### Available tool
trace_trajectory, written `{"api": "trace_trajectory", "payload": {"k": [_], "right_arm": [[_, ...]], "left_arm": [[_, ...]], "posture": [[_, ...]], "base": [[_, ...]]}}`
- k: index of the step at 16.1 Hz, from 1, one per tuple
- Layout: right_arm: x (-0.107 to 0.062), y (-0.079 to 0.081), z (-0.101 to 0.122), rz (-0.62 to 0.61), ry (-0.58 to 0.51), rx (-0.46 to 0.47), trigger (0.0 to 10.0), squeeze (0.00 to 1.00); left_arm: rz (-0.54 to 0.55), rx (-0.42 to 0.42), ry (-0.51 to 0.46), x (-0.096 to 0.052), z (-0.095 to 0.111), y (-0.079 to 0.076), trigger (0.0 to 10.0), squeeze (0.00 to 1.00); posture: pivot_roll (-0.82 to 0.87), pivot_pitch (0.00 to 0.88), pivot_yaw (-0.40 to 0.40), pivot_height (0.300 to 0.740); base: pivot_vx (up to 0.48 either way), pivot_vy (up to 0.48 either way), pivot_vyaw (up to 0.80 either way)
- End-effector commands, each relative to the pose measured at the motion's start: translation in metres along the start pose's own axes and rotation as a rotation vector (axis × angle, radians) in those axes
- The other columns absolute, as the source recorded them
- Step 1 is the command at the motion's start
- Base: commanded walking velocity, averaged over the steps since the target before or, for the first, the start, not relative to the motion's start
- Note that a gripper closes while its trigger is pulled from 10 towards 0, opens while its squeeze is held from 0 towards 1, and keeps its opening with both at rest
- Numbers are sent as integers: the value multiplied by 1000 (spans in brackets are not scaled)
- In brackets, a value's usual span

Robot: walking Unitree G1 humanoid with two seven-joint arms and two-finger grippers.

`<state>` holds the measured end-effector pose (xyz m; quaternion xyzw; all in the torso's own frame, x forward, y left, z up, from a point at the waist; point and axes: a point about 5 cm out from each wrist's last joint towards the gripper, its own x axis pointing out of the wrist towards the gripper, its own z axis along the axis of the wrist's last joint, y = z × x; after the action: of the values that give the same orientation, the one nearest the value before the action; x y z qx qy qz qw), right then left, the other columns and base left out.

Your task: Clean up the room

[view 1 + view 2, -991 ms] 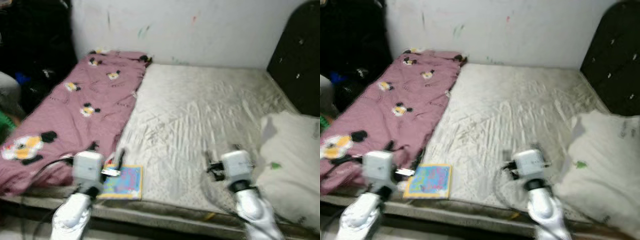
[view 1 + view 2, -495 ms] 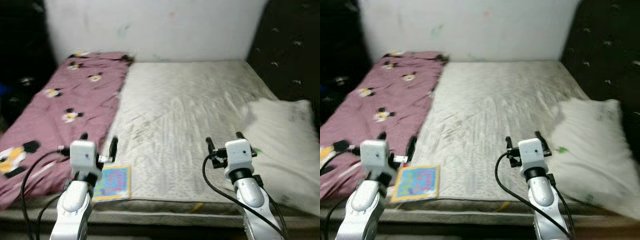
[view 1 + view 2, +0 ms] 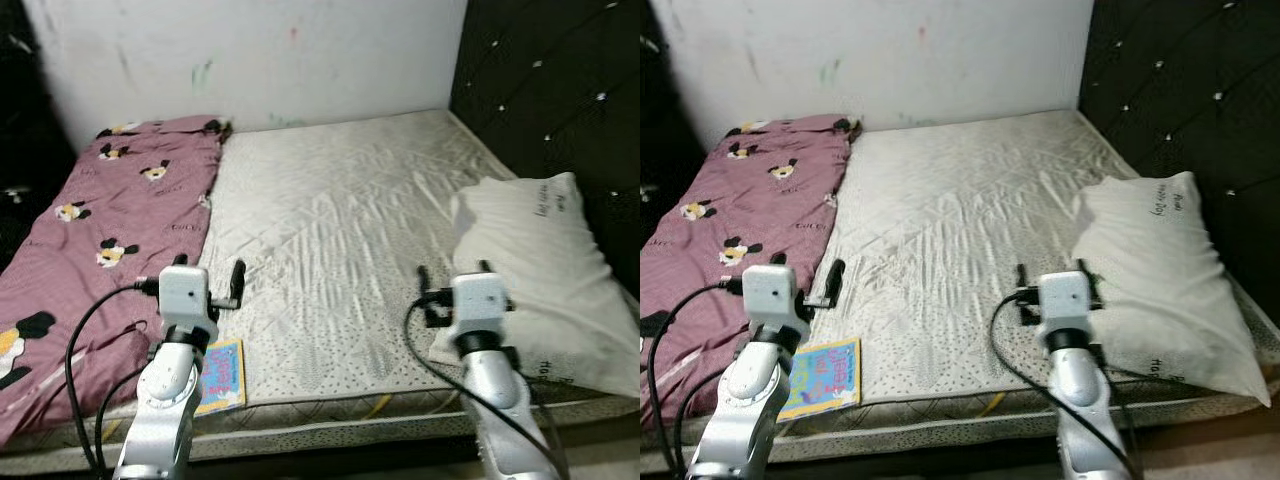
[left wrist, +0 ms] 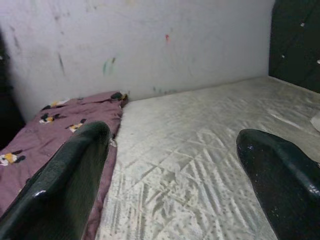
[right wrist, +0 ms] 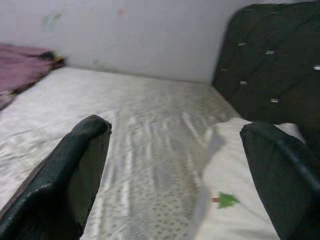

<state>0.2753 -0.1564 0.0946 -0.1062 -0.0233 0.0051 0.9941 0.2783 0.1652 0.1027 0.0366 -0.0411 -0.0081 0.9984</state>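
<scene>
You are facing a bare, cream quilted mattress (image 3: 340, 230) with a maroon cartoon-print blanket (image 3: 95, 240) along its left side, its near end cut off by the frame. Your left gripper (image 3: 208, 272) hovers over the mattress's near left part, fingers spread wide and empty; your right gripper (image 3: 452, 277) hovers just beside a white pillow (image 3: 545, 270), equally wide and empty. A small colourful picture book (image 3: 820, 376) lies at the near edge, partly hidden behind your left arm. The black tufted headboard (image 3: 545, 110) on the right runs out of frame.
</scene>
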Motion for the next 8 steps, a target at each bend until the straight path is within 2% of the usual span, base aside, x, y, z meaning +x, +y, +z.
{"api": "trace_trajectory", "payload": {"k": [1, 5, 8], "right_arm": [[5, 10, 4, 58, -19, 2, 10000, 0], [18, 20, 5, 191, -17, -22, 10000, 0], [23, 33, 6, 254, -1, -16, 10000, 0]], "left_arm": [[59, 17, 2, -1, -2, 11, 10000, 0], [186, 9, 24, -24, -12, 23, 10000, 0], [244, 20, 35, -37, -14, 35, 10000, 0]], "posture": [[-36, 0, 71, 740], [44, 0, -35, 740], [75, 0, -68, 740]], "base": [[0, 0, 0], [0, 0, 0], [0, 0, 0]]}}
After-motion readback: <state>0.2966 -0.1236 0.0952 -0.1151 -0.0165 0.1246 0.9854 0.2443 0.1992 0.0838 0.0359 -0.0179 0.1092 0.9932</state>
